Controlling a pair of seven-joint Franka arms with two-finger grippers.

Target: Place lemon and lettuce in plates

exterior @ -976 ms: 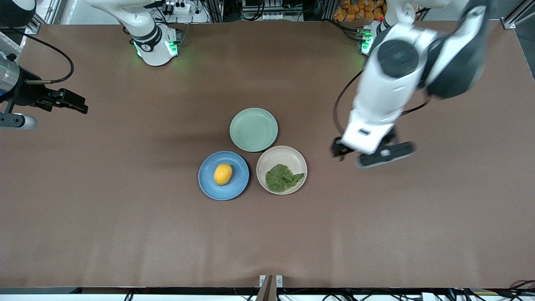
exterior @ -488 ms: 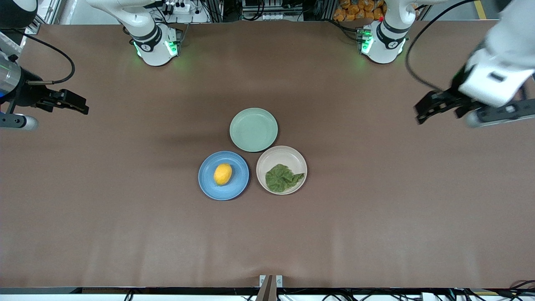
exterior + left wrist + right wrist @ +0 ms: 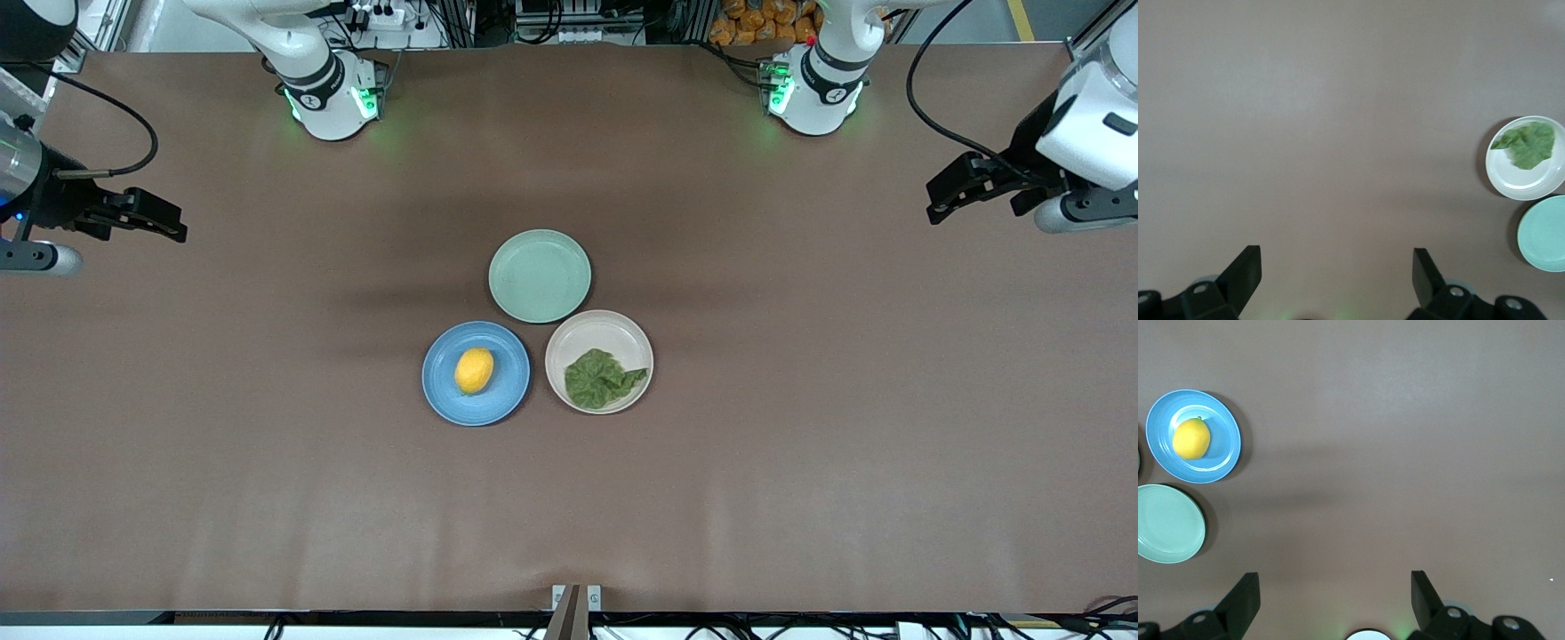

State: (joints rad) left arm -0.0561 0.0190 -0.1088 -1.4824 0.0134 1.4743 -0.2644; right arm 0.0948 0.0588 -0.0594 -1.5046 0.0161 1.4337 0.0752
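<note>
The yellow lemon (image 3: pixel 474 370) lies in the blue plate (image 3: pixel 444 391) at the table's middle; both also show in the right wrist view, the lemon (image 3: pixel 1191 439) on the blue plate (image 3: pixel 1221 457). The green lettuce (image 3: pixel 601 379) lies in the beige-pink plate (image 3: pixel 587 331) beside it, toward the left arm's end; the left wrist view shows the lettuce (image 3: pixel 1528 144) in that plate (image 3: pixel 1511 183). My left gripper (image 3: pixel 944 194) is open and empty, high over the left arm's end of the table. My right gripper (image 3: pixel 160 222) is open and empty over the right arm's end.
An empty pale green plate (image 3: pixel 540 275) sits just farther from the front camera than the two filled plates, touching them. It also shows in the left wrist view (image 3: pixel 1545 233) and the right wrist view (image 3: pixel 1168 523). The brown table (image 3: pixel 800 462) is bare elsewhere.
My left arm has swung away from beside the beige-pink plate, up and out to the left arm's end of the table. The right arm has not moved.
</note>
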